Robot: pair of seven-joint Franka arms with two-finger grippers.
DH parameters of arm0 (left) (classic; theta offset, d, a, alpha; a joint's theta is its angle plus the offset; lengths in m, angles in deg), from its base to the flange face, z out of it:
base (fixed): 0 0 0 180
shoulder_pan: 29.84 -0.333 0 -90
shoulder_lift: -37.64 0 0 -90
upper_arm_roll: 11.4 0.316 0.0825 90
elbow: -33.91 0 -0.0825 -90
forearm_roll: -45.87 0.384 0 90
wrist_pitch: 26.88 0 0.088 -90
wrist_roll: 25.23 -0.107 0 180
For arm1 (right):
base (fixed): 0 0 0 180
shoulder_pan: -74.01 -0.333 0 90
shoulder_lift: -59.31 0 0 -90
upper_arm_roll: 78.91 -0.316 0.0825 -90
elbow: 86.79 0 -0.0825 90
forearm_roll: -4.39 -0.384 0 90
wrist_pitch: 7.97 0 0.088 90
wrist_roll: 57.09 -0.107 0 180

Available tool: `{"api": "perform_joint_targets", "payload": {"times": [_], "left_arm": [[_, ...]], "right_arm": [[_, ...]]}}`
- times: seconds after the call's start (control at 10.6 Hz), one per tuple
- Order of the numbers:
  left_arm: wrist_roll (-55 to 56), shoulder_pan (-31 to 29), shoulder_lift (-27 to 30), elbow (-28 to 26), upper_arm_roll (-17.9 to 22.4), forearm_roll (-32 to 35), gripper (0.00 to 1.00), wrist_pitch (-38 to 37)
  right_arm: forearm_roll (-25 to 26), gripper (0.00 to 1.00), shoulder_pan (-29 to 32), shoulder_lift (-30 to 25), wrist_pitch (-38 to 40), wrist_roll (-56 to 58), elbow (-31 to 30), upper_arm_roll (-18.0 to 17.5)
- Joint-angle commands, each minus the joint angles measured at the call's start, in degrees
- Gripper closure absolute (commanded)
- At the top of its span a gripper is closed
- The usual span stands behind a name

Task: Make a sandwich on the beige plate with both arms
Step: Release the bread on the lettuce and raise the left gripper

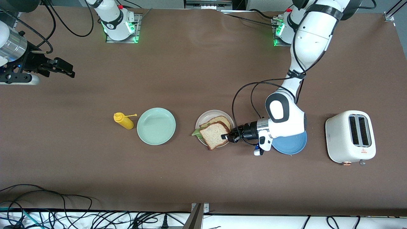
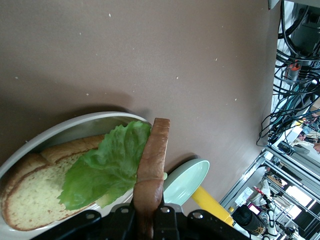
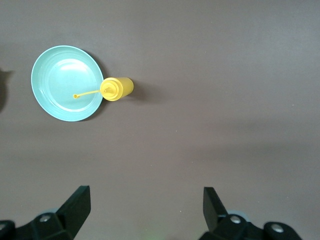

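Broadly, the surface was a wide brown matte table (image 1: 190,63) lightly flecked with pale crumbs, and black cables lay tangled past its near edge. Green lamps glowed at both arm bases along the 12 o'clock edge of the front view. A metal-framed rack hung with more cables showed past the table in the left wrist view.

The round pale beige plate (image 1: 206,115) sat near mid-table. On it lay a slice of brown-crusted wholemeal bread (image 2: 35,192) under a ruffled green lettuce leaf (image 2: 107,167). The left gripper (image 1: 229,136) came in from the plate's 3 o'clock side, its black fingers pressed together on the crust of a second wholemeal slice (image 1: 215,135), which the left wrist view showed edge-on above the leaf.

A round mint-green plate (image 1: 156,126) lay at the beige plate's 9 o'clock, toward the right arm's end, with a yellow squeeze bottle (image 1: 124,121) just beside it at 9 o'clock again. A round blue plate (image 1: 291,144) sat partly under the left arm's wrist, and a white two-slot toaster (image 1: 349,136) stood at its 3 o'clock. The toaster carried a small red triangle mark whose lettering was too small to read.

The right gripper (image 3: 146,205) waited high over bare table at the right arm's end, its fingers spread wide apart and holding nothing
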Motion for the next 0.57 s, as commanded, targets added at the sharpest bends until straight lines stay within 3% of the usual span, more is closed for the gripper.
{"api": "perform_joint_targets", "payload": {"times": [0.0, 0.09, 0.19, 0.38, 0.47], "left_arm": [[-1.85, 0.54, 0.77, -1.43, -0.30, -2.78, 1.00, 0.92], [-2.03, 0.45, 1.03, -1.52, -0.30, -2.00, 0.80, 0.83], [-3.86, 0.19, 1.99, -2.39, -0.30, -1.90, 0.05, 0.83], [-9.21, -0.69, 5.41, -5.90, -0.22, 0.01, 0.00, 0.74], [-9.15, -1.30, 6.64, -6.53, -0.22, 4.29, 0.00, 0.65]], "right_arm": [[-0.04, 0.00, 0.56, 0.25, 0.99, -0.43, 1.14, -0.41], [-0.04, 0.00, 0.56, 0.25, 0.99, -0.52, 1.14, -0.49], [-0.04, 0.00, 0.47, 0.25, 0.99, -0.78, 1.14, -0.67], [-0.04, 0.00, 0.47, 0.25, 0.99, -0.78, 1.05, -0.58], [-0.04, 0.00, 0.47, 0.25, 1.07, -0.78, 1.14, -0.67]]}}
